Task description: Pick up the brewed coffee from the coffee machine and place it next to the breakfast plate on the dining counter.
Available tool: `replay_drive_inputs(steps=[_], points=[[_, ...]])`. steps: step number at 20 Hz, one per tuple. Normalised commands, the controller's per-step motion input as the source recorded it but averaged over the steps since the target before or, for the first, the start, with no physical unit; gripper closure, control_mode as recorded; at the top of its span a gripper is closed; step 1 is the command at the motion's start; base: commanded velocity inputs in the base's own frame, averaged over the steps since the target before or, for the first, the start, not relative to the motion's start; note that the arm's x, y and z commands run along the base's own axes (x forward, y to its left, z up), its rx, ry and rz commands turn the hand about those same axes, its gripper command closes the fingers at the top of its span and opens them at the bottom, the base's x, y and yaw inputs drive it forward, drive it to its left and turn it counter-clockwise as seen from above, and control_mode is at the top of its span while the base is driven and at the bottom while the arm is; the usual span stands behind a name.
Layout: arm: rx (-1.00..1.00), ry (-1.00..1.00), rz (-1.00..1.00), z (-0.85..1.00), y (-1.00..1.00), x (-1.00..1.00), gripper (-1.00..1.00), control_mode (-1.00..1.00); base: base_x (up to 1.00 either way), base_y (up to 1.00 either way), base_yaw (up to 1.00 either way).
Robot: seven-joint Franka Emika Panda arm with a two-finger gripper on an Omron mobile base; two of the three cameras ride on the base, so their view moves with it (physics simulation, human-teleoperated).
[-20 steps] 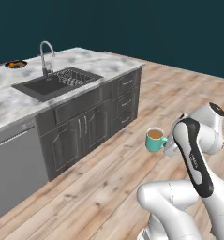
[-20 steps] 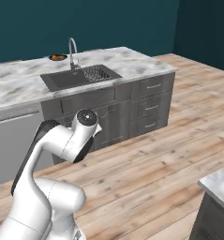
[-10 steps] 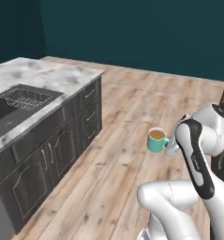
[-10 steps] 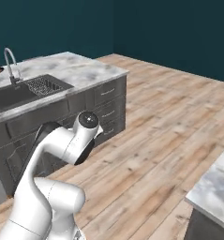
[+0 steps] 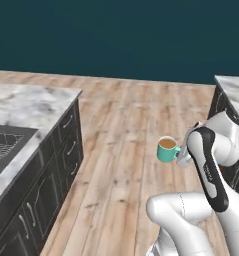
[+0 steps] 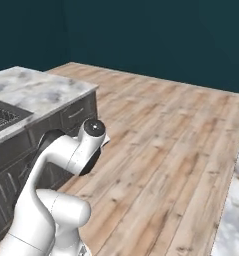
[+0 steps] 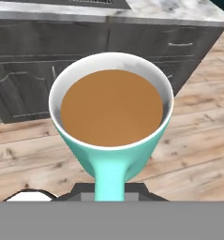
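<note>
The brewed coffee [image 5: 166,149], a teal mug full of brown liquid, hangs upright over the wooden floor. My gripper [image 5: 181,154] is shut on its side handle. In the hand view the mug [image 7: 112,117] fills the middle, and its handle [image 7: 110,180] runs down between my fingers. The dining counter [image 5: 33,102] is marbled, with a dark inset sink [image 5: 2,145], and lies to the left, well apart from the mug. It also appears as the dining counter [image 6: 43,90] at the left of the right base view and the dining counter [image 7: 169,13] beyond the mug. The coffee machine and the breakfast plate are out of view.
Dark cabinet fronts with drawers [image 5: 68,145] stand under the dining counter. A second marbled counter [image 5: 235,87] sits at the right, close behind my arm, and shows as the second counter [image 6: 232,215]. Open wooden floor [image 5: 126,115] stretches ahead to a dark teal wall.
Both base views have swung: the dining counter and sink slid to the left edge and a second counter came in at the right. The mug stays held in the same place against the arm.
</note>
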Motion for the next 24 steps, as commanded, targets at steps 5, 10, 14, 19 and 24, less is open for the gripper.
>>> replay_drive_inputs(steps=[5,10,14,19,24], points=[[0.0,0.0,0.0,0.0,0.0,0.0,1.0,1.0,1.0,0.37,-0.31],[0.0,0.0,0.0,0.0,0.0,0.0,1.0,1.0,1.0,0.4,-0.21],[0.0,0.0,0.0,0.0,0.0,0.0,1.0,1.0,1.0,0.15,-0.15],[0.0,0.0,0.0,0.0,0.0,0.0,1.0,1.0,0.98,0.0,-0.21],[0.0,0.0,0.0,0.0,0.0,0.0,1.0,1.0,0.94,0.05,-0.2]])
